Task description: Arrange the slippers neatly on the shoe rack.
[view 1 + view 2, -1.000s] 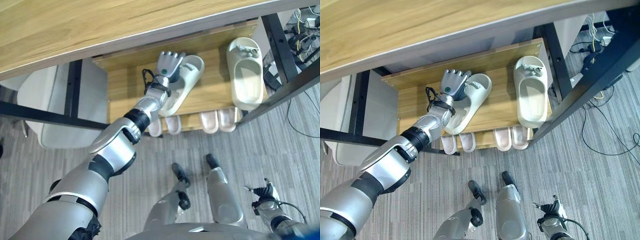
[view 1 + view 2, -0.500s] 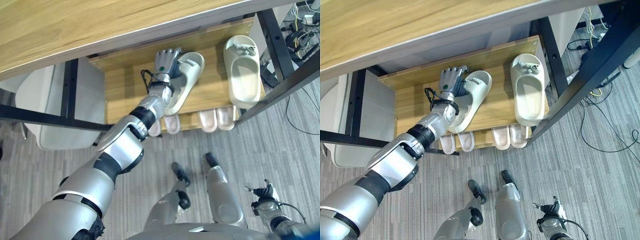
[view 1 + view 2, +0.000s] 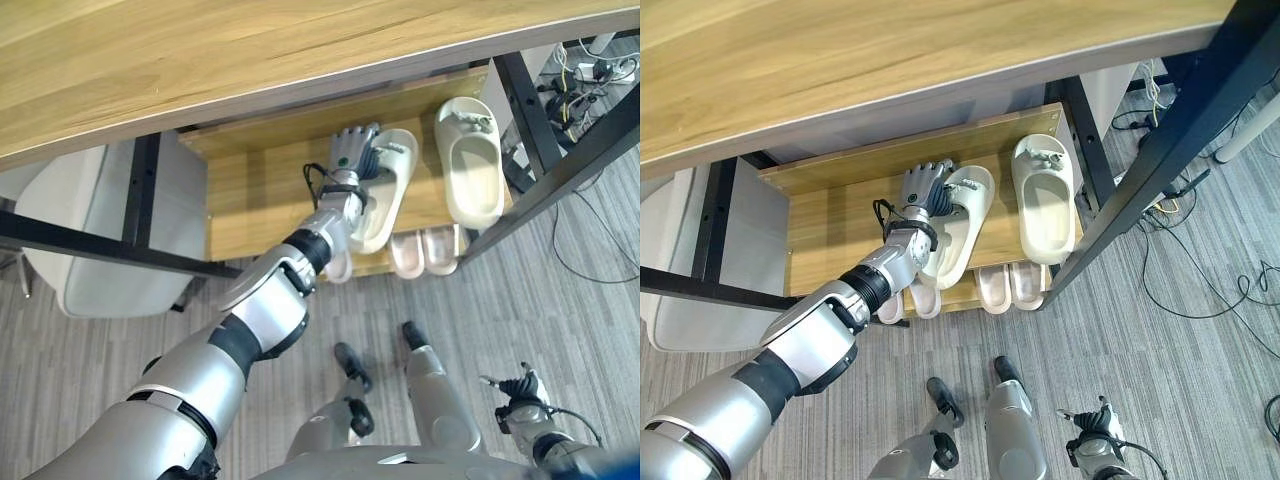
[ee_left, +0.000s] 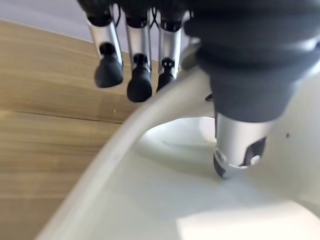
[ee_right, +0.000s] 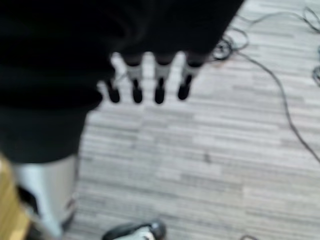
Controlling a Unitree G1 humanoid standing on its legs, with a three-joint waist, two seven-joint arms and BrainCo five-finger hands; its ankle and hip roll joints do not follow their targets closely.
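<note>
1. Gripping the tilted slipper point(image 3: 385, 190) with my left hand point(image 3: 352, 156), thumb inside and fingers point(image 4: 140, 80) outside its wall, so I can turn it.
2. It lies skewed on the shoe rack point(image 3: 250, 190), near the straight slipper point(image 3: 472, 172).
3. My right hand point(image 3: 518, 391) hangs relaxed, fingers loose, over the floor point(image 5: 240, 150).

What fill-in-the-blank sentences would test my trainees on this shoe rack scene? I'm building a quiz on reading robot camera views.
1. The left robot hand pinches the rim of the slanted cream slipper on the rack's ____ shelf.
2. The other cream slipper lies to that slipper's ____ side.
3. The right robot hand hangs over the grey ____.
4. Two pairs of pink slippers sit on the ____ shelf.

Missing words: top; right; floor; lower
</note>
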